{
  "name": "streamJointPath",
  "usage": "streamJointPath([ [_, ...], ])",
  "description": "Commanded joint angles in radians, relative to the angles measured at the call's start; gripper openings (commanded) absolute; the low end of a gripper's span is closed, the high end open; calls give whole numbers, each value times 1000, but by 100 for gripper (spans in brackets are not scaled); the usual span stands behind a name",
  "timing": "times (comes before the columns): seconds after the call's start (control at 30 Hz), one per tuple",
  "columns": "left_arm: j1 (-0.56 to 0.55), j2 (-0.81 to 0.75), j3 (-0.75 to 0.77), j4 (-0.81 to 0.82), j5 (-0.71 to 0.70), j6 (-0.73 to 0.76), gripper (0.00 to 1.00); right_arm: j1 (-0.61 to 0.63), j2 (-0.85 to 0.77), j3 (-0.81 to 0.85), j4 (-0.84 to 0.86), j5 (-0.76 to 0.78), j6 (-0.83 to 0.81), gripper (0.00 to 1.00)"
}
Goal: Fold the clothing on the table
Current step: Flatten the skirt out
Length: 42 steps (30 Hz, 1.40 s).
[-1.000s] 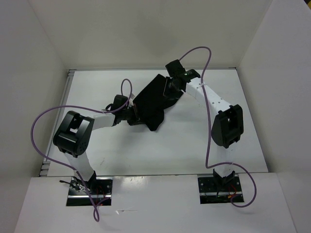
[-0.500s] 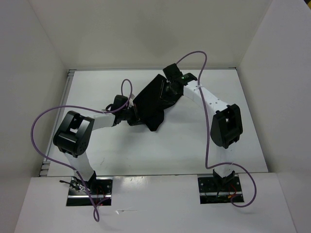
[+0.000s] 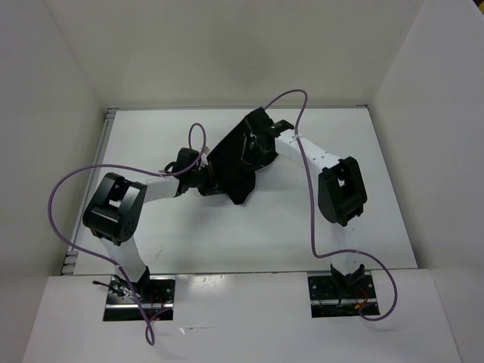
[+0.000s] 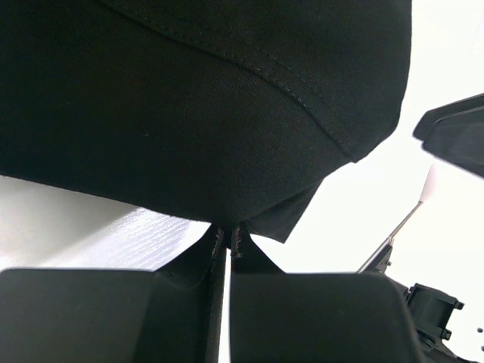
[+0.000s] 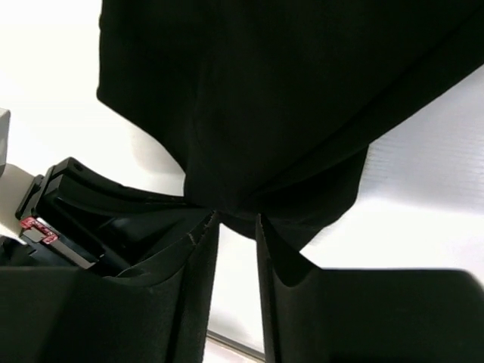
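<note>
The black clothing (image 3: 236, 160) lies bunched in a slanted strip on the white table (image 3: 151, 136). At the garment's lower left edge, my left gripper (image 3: 209, 178) is shut on it. The left wrist view shows that gripper (image 4: 228, 231) with its tips pinching a hem of the clothing (image 4: 197, 106). Over the garment's upper right part is my right gripper (image 3: 254, 144). In the right wrist view this gripper (image 5: 237, 219) has its fingers (image 5: 197, 249) apart, white table showing through the gap. A fold of the clothing (image 5: 272, 113) hangs at the tips.
White walls close the table in at the back and on both sides. Purple cables (image 3: 311, 189) loop from each arm. The right arm's black elbow (image 3: 340, 189) and the left arm's elbow (image 3: 113, 209) stand over the near half. The left gripper's body (image 5: 68, 204) sits close beside the right one.
The right arm has swung left, bringing its gripper further onto the clothing, and its jaws have come apart. The left arm and its grip have not moved.
</note>
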Motion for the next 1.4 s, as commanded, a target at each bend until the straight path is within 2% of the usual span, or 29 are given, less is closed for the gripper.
streamJointPath([
  [0.0,3,13,-11,18,32,30,0,17,11,-7,38,-19,9,31],
  [0.23,3,13,-11,18,32,30,0,26,51,-7,47,-19,9,25],
  [0.47,3,13,-11,18,32,30,0,26,69,-7,47,-19,9,25],
  [0.57,3,13,-11,18,32,30,0,26,69,-7,47,-10,9,18],
  [0.6,3,13,-11,18,32,30,0,26,69,-7,47,-10,9,9],
  [0.67,3,13,-11,27,32,30,0,26,78,-7,47,-10,0,0],
  [0.83,3,13,-11,27,32,30,0,36,16,11,24,54,-11,0],
  [1.1,3,13,-11,27,32,30,0,14,-119,150,-85,111,-39,0],
  [1.23,3,13,-11,27,32,30,0,-9,-200,141,-110,120,-39,0],
  [1.37,3,13,-11,27,32,30,0,-67,-268,53,-110,111,-39,0],
])
